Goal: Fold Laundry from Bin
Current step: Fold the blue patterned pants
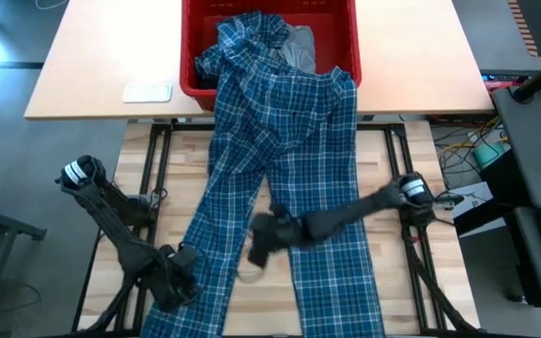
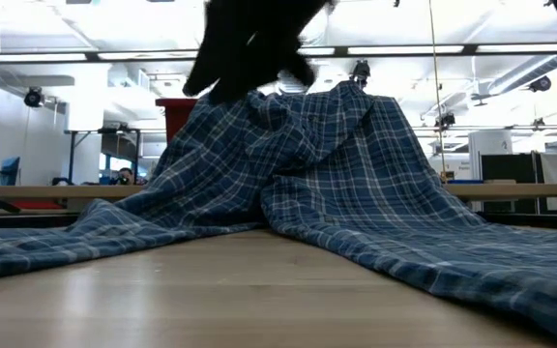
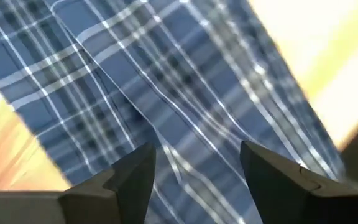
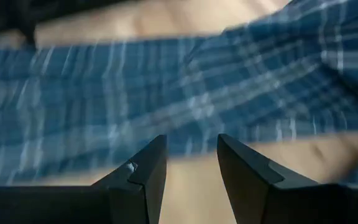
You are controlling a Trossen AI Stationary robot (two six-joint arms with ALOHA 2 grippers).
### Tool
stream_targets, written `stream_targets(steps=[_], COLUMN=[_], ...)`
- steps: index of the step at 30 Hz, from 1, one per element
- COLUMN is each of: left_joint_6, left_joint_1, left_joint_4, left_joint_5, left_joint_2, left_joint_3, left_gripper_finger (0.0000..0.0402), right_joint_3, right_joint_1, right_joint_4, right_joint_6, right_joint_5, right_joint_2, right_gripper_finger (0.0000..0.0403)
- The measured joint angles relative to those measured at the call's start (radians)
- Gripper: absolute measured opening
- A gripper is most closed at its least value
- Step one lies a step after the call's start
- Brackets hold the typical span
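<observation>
Both jaws look open to us: left gripper (image 3: 194, 168) over the plaid garment (image 1: 285, 160), right gripper (image 4: 191, 165) above it too.

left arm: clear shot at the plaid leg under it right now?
Probably yes. The left gripper hangs open right over the plaid garment, with nothing between its fingers and the cloth. The right gripper is off at the middle, not in its way.

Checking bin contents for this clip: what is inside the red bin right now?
Inside the red bin lie the top end of the blue plaid garment, which trails out over the table, and some light grey fabric. Anything beneath them is covered.
</observation>
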Motion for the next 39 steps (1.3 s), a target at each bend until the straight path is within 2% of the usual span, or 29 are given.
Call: stream_targets(steps=[4,7,11,14,19,22,25,28,32,39], left_joint_6=[-0.053,-0.088,-0.088,-0.070,-0.071,-0.099,-0.143,-0.222,-0.313,-0.281], left_joint_1=[0.009,0.017,0.035,0.047,0.049,0.043,0.027,-0.002,-0.034,-0.037], left_joint_4=[0.120,0.224,0.386,0.439,0.354,0.244,0.184,0.167,0.197,0.186], left_joint_5=[0.005,0.003,-0.010,-0.016,-0.002,0.059,0.125,0.134,0.119,0.130], left_joint_2=[0.031,0.058,0.106,0.144,0.170,0.165,0.157,0.153,0.149,0.099], left_joint_3=[-0.123,-0.187,-0.219,-0.207,-0.142,-0.114,-0.108,-0.123,-0.148,-0.105], left_gripper_finger=[0.0213,0.0210,0.0210,0.0210,0.0210,0.0210,0.0210,0.0210,0.0210,0.0210], right_joint_3=[-0.062,-0.060,-0.011,0.036,0.158,0.263,0.370,0.430,0.433,0.423], right_joint_1=[-0.104,-0.165,-0.209,-0.219,-0.218,-0.212,-0.208,-0.208,-0.206,-0.209], right_joint_4=[0.149,0.197,0.209,0.199,0.080,-0.085,-0.331,-0.553,-0.681,-0.526], right_joint_6=[-0.095,-0.144,-0.182,-0.187,-0.186,-0.213,-0.235,-0.277,-0.312,-0.310], right_joint_5=[-0.029,-0.055,-0.087,-0.093,-0.122,-0.131,-0.132,-0.136,-0.152,-0.141], right_joint_2=[0.004,0.035,0.124,0.207,0.333,0.392,0.426,0.427,0.373,0.201], right_gripper_finger=[0.0124,0.0092,0.0028,0.0014,0.0010,0.0009,0.0009,0.0009,0.0009,0.0009])
